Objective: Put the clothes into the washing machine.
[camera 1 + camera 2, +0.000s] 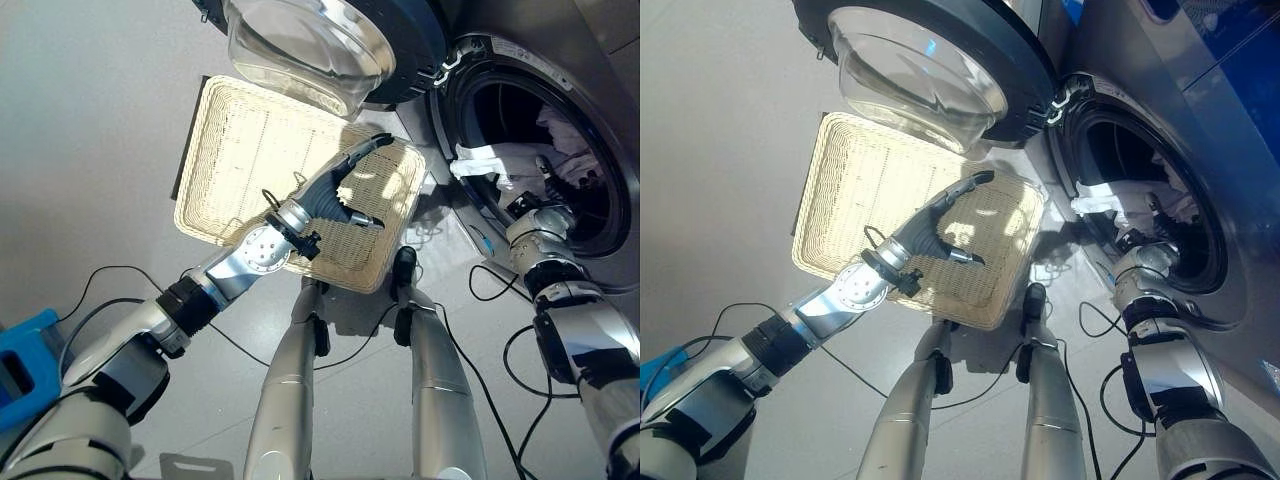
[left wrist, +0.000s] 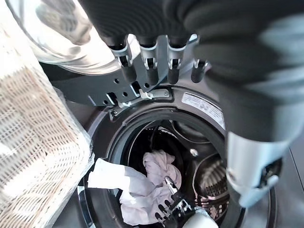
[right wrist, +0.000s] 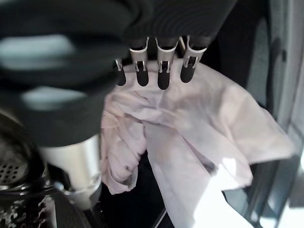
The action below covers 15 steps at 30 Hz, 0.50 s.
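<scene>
Our right hand (image 2: 173, 209), lower middle of the left wrist view, moves straight-fingered over the cloth (image 3: 190, 128) draped over the drum (image 2: 209, 178) lip; withdrawing could drag it out. Our left hand (image 1: 335, 195) hovers relaxed over the basket (image 1: 240, 150).

A laundry corner, by the look of the fittings.

A grey front-loading washing machine (image 1: 560, 120) stood with its round glass-bowled door (image 1: 930, 70) swung open, pale cloth (image 2: 142, 185) lay in the perforated steel drum (image 2: 213, 183), and a flat cream wicker basket (image 1: 250, 150) sat beside it on smooth grey flooring (image 1: 90, 110).
</scene>
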### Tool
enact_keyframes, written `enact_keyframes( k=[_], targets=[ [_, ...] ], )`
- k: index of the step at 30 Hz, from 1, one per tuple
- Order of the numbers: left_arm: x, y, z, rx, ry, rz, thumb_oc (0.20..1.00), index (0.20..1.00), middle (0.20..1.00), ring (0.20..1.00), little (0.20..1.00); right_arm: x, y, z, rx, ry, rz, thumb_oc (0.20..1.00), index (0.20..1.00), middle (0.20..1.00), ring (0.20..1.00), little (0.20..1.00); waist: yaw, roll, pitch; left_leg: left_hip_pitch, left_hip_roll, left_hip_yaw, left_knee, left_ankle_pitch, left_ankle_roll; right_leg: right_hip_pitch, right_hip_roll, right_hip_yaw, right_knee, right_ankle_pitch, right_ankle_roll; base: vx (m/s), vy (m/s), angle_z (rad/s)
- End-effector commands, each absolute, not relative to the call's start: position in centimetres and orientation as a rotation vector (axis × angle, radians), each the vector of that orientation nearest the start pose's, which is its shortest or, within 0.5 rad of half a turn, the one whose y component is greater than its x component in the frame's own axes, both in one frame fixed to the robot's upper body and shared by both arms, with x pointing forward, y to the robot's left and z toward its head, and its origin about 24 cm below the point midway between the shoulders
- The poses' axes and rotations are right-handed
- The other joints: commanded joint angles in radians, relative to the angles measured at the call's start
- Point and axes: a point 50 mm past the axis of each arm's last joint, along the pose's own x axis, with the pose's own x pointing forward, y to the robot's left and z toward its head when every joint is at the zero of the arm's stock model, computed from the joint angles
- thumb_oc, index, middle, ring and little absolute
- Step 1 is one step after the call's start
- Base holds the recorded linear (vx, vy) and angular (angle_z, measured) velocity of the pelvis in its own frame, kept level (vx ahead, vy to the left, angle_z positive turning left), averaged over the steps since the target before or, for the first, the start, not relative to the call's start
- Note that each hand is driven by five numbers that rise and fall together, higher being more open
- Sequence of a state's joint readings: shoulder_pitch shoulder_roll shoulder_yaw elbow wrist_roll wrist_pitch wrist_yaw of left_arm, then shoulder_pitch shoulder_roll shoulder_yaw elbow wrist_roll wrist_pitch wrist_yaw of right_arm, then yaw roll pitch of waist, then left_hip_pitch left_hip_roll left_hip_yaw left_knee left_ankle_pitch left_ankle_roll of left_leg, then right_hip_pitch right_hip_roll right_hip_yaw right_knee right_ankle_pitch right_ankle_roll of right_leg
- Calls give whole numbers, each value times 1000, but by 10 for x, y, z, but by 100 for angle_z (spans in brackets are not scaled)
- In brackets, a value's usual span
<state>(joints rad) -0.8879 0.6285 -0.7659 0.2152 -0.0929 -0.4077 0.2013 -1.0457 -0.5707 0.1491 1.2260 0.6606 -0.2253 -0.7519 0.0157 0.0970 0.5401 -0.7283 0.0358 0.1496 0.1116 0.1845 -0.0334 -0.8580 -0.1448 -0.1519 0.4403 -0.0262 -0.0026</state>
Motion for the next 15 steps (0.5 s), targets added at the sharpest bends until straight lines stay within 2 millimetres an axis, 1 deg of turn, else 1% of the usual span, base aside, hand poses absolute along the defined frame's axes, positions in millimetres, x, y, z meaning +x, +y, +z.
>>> enact_keyframes(
  k=[1, 2, 3, 4, 5, 7, 9, 10, 11, 12, 13, 15],
  targets=[
    [300, 51, 227, 546, -999, -616, 1000, 1000, 1000, 1000, 1000, 363, -334, 204, -198, -141, -1203, 1000, 1000, 1000, 1000, 1000, -9, 79, -20, 7, -68, 54, 122, -149, 2, 50, -1, -81, -81, 98, 105, 0, 0, 0],
    [299, 51, 227, 545, -1001, -617, 1000, 1000, 1000, 1000, 1000, 364, -332, 208, -262, -143, -1211, 1000, 1000, 1000, 1000, 1000, -8, 78, -20, 5, -68, 55, 123, -149, 3, 49, 0, -81, -81, 98, 105, 0, 0, 0],
    [299, 51, 227, 545, -1001, -616, 1000, 1000, 1000, 1000, 1000, 365, -331, 208, -277, -142, -1211, 1000, 1000, 1000, 1000, 1000, -9, 78, -20, 4, -68, 55, 123, -149, 3, 48, 0, -81, -81, 98, 105, 0, 0, 0],
    [299, 51, 227, 542, -1002, -617, 1000, 1000, 1000, 1000, 1000, 365, -328, 215, -398, -165, -1226, 1000, 1000, 1000, 1000, 1000, -9, 78, -20, 1, -68, 56, 123, -148, 4, 44, 3, -80, -80, 97, 106, 0, 0, 0],
    [299, 52, 227, 542, -1002, -616, 1000, 1000, 1000, 1000, 1000, 365, -328, 215, -398, -165, -1226, 1000, 1000, 1000, 1000, 1000, -10, 78, -20, 0, -68, 56, 123, -148, 4, 44, 3, -80, -80, 97, 106, 0, 0, 0],
    [299, 52, 224, 540, -1004, -622, 1000, 1000, 1000, 1000, 1000, 367, -322, 221, -551, -202, -1232, 1000, 1000, 1000, 1000, 1000, -10, 77, -20, -1, -67, 57, 123, -149, 4, 41, 6, -78, -79, 95, 107, 0, 0, 0],
    [298, 53, 223, 539, -1004, -622, 1000, 1000, 1000, 1000, 1000, 367, -321, 222, -611, -215, -1221, 1000, 1000, 1000, 1000, 1000, -10, 77, -20, -2, -67, 58, 123, -150, 4, 40, 7, -77, -78, 94, 107, 0, 0, 0],
    [298, 54, 222, 539, -1004, -620, 1000, 1000, 1000, 1000, 1000, 367, -320, 220, -703, -225, -1193, 1000, 1000, 1000, 1000, 1000, -11, 76, -20, -4, -65, 59, 123, -150, 3, 38, 7, -77, -80, 94, 109, 0, 0, 0],
    [298, 54, 221, 540, -1003, -619, 1000, 1000, 1000, 1000, 1000, 368, -318, 217, -747, -234, -1174, 1000, 1000, 1000, 1000, 1000, -12, 76, -20, -4, -64, 59, 121, -149, 4, 38, 8, -76, -81, 94, 109, 0, 0, 0],
    [298, 54, 221, 540, -1003, -619, 1000, 1000, 1000, 1000, 1000, 368, -318, 217, -747, -234, -1174, 1000, 1000, 1000, 1000, 1000, -12, 76, -20, -4, -64, 59, 121, -149, 4, 38, 8, -76, -81, 94, 109, 0, 0, 0],
    [298, 56, 218, 540, -1003, -614, 1000, 1000, 1000, 1000, 1000, 371, -314, 209, -916, -232, -1066, 1000, 1000, 1000, 1000, 1000, -13, 75, -20, -5, -64, 60, 119, -149, 4, 35, 9, -75, -81, 92, 110, 0, 0, 0],
    [298, 56, 217, 543, -1007, -612, 1000, 1000, 1000, 1000, 1000, 374, -312, 201, -988, -205, -984, 1000, 1000, 1000, 1000, 1000, -12, 75, -20, -7, -61, 64, 117, -147, 4, 35, 8, -77, -85, 93, 111, 0, 0, 0]
  ],
)
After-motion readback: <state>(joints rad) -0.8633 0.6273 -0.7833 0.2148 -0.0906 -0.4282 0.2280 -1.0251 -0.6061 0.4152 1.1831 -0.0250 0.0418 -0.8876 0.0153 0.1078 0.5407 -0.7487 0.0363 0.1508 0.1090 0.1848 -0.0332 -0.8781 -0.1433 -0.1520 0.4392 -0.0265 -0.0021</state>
